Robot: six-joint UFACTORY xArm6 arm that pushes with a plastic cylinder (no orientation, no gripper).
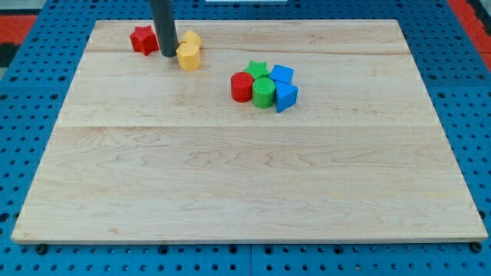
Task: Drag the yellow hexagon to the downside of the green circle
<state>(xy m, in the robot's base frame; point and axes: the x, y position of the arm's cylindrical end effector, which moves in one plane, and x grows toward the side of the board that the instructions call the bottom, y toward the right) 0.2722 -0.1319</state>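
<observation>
Board (245, 176): pale wood on blue pegboard (23, 115).
Counts: two red, two yellow, two green, two blue.
Yellow hexagon (188, 56): view's top left, touching my tip (168, 54).
Green circle (263, 93): central cluster.

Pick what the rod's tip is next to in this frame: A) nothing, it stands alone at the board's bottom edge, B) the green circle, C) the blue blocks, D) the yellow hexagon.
D: my tip stands just to the view's left of the yellow hexagon, far from the green circle in the cluster.
</observation>
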